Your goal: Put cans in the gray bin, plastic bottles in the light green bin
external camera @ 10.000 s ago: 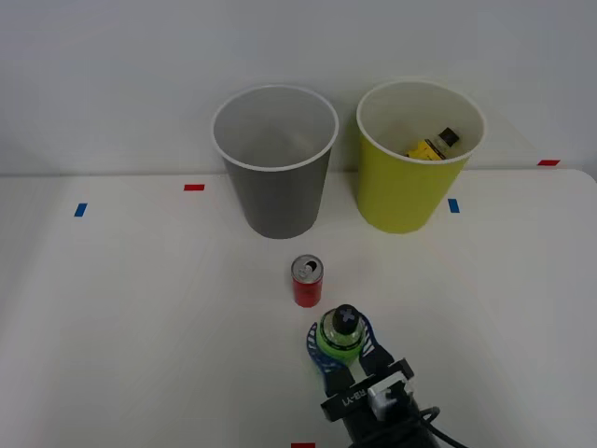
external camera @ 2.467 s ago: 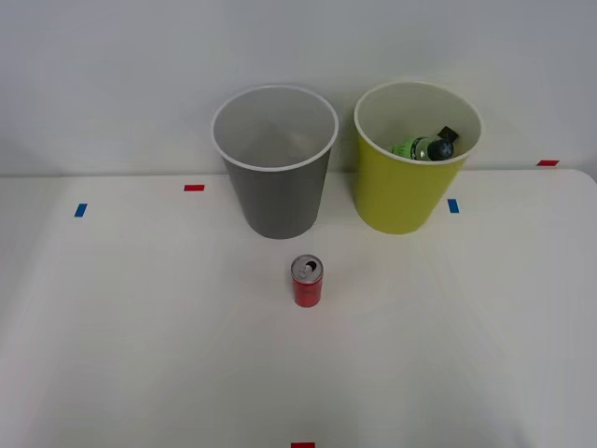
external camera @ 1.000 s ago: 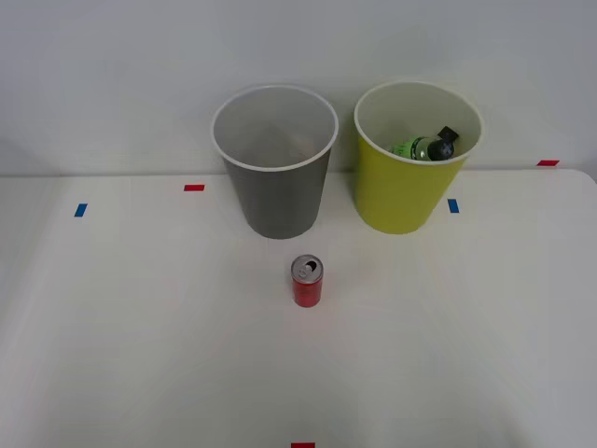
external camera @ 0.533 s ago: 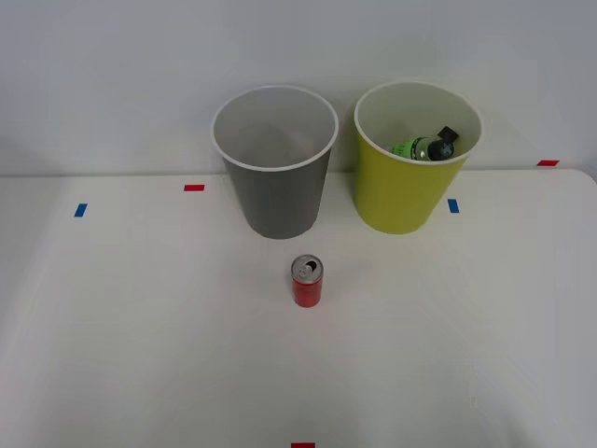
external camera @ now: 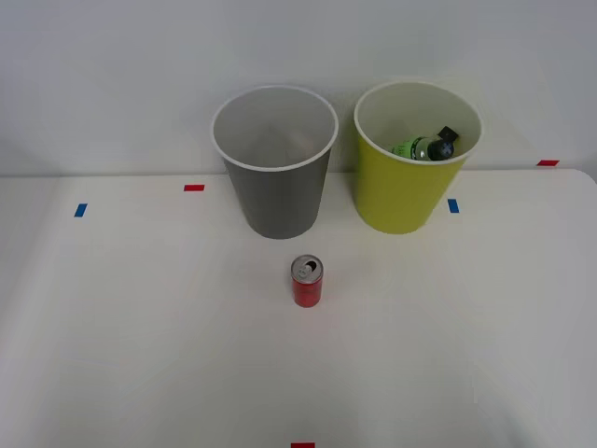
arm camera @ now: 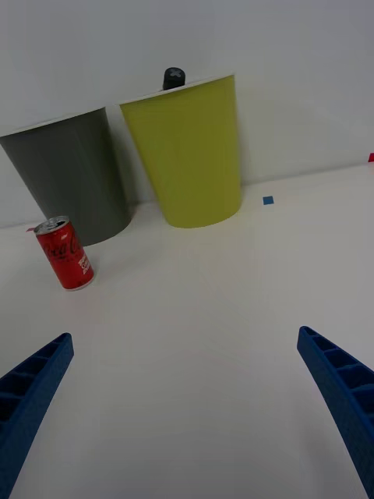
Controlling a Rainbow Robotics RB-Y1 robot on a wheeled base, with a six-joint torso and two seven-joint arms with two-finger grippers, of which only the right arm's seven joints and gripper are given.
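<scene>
A small red can [external camera: 307,281] with a silver top stands upright on the white table, just in front of the gray bin [external camera: 274,163]. The wrist view has the can [arm camera: 65,253] beside the gray bin [arm camera: 72,177]. To the right of the gray bin stands the light green bin [external camera: 414,159], holding a green plastic bottle [external camera: 422,147] with a black cap. That cap [arm camera: 173,78] pokes above the light green bin [arm camera: 189,152] in the wrist view. My right gripper [arm camera: 187,405] is open, low over the table, well short of the can, with nothing between its blue fingers [arm camera: 340,394].
Small red tape marks [external camera: 194,188] and blue tape marks [external camera: 80,210] dot the white table [external camera: 140,327]. A plain pale wall stands right behind the two bins. The table's right edge runs near the far right red mark [external camera: 548,162].
Ten seconds ago my gripper held the green bottle near the can; that bottle now lies in the light green bin. Over the last second nothing has moved in the front view.
</scene>
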